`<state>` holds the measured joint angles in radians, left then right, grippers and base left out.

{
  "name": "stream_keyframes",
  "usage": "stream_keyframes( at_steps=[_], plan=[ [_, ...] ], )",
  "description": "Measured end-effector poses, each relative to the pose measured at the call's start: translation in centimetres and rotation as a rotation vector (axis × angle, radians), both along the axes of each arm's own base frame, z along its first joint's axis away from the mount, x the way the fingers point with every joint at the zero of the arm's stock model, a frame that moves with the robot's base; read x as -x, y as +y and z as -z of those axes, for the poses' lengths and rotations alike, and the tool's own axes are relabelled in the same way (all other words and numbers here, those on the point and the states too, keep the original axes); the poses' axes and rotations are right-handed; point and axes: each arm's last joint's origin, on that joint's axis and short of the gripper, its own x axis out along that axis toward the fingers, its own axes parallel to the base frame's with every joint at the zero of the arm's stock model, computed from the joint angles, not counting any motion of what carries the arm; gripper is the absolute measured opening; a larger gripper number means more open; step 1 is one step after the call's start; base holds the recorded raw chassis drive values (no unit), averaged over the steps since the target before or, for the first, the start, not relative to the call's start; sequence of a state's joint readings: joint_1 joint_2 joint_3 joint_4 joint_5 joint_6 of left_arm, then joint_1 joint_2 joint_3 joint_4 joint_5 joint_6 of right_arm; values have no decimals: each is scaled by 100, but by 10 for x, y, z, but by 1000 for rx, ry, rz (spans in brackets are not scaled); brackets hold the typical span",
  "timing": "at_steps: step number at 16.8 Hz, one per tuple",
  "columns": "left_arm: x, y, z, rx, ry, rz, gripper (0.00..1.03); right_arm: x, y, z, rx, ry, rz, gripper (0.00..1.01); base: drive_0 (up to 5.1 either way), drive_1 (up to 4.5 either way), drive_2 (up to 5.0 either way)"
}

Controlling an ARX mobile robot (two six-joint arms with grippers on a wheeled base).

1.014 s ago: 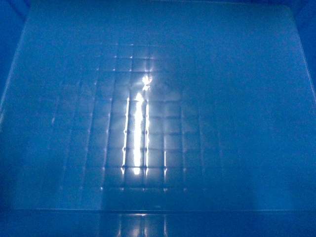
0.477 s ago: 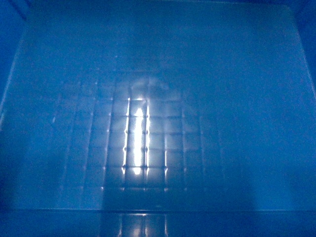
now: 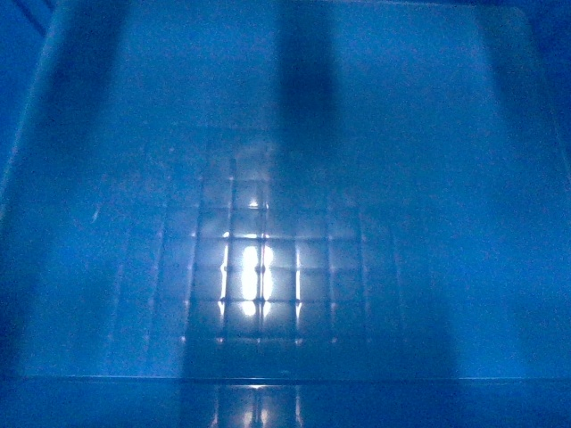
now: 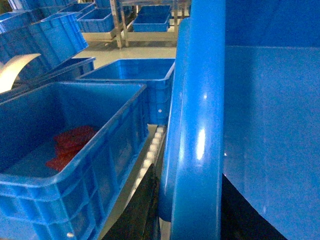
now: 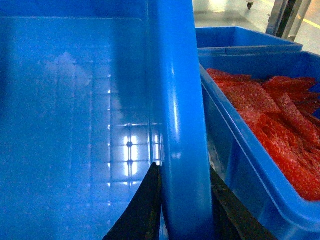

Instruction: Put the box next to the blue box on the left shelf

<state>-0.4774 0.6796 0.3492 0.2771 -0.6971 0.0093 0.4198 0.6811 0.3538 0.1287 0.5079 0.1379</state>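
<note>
You've got the box (image 3: 375,134) filling the head view, w/ its rim pinched by both grippers: left gripper (image 4: 192,210) and right gripper (image 5: 182,200), fingers astride the wall. Neighbor crate (image 4: 75,150) sits just beside on the left, another crate w/ red bags (image 5: 270,115) on the right.

Our left gripper (image 4: 189,220) is clamped on the box (image 4: 200,130) rim, one dark finger (image 4: 137,212) outside, the other inside the wall. Our right gripper (image 5: 182,220) grips the opposite rim the same way, fingers (image 5: 145,210) straddling it. Neither arm shows in head view.
</note>
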Motion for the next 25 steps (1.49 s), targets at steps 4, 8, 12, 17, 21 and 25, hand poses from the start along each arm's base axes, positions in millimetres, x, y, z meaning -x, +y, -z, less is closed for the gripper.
stream_keyframes(
  at_steps=[4,8,12,17,21,25],
  plan=[
    [0,0,0,0,-1,1,20,0,0,0,0,1,1,17,-9,417,-435],
    [0,0,0,-2,3,3,20,0,0,1,2,4,1,17,-9,417,-435],
    [0,0,0,-1,3,2,20,0,0,1,2,4,0,17,-9,417,-435],
    [0,0,0,-1,3,2,20,0,0,1,2,4,0,17,-4,167,-174],
    [0,0,0,-1,3,2,20,0,0,1,2,4,0,17,0,0,0],
    [0,0,0,-2,3,2,20,0,0,1,2,4,0,17,0,0,0]
  ],
)
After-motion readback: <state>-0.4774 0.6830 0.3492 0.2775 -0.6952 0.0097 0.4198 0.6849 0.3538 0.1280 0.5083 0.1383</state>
